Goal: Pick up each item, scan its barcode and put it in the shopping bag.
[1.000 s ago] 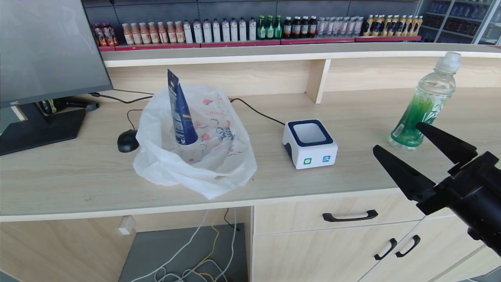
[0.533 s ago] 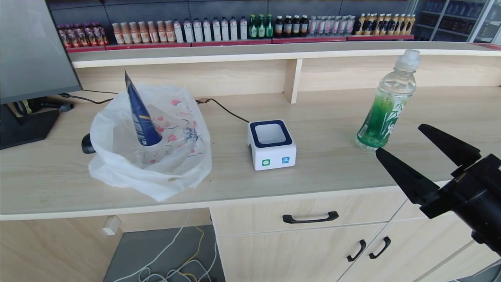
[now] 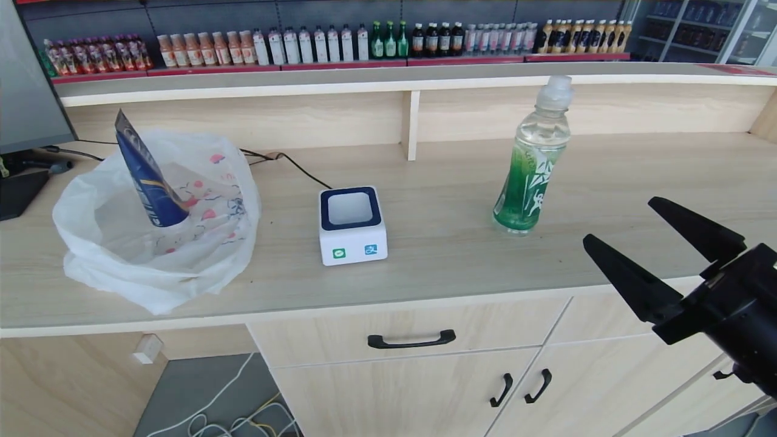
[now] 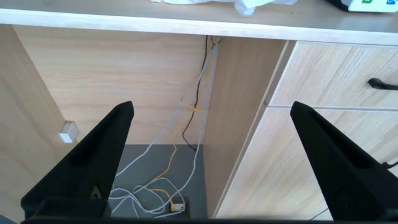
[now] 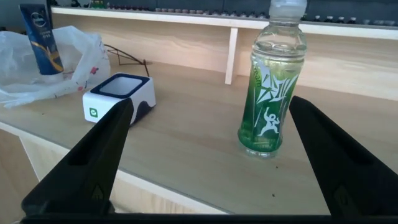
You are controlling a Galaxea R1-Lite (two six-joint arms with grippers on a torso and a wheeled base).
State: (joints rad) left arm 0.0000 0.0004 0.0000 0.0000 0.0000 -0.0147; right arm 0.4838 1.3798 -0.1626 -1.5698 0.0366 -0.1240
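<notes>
A green drink bottle (image 3: 532, 158) with a pale cap stands upright on the wooden counter (image 3: 437, 243); the right wrist view has the bottle (image 5: 272, 87) straight ahead. My right gripper (image 3: 643, 243) hangs open in front of the counter's front edge, to the right of the bottle and short of it. A white scanner box (image 3: 351, 224) with a dark-framed window sits mid-counter, also the scanner (image 5: 118, 96). The white shopping bag (image 3: 152, 230) lies at the left with a dark blue tube (image 3: 145, 176) standing in it. My left gripper (image 4: 211, 124) is open, higher than the counter edge and in front of it, facing cabinet fronts.
Drawers and doors with black handles (image 3: 411, 340) run under the counter. A raised wooden ledge with a divider (image 3: 411, 121) backs the counter. A monitor (image 3: 24, 91) stands at far left. Cables (image 4: 186, 155) hang in the open bay below.
The head camera has panned right, shifting bag, scanner and bottle leftward in the picture. My right gripper stays open but has moved to the right; the bottle is now to its left.
</notes>
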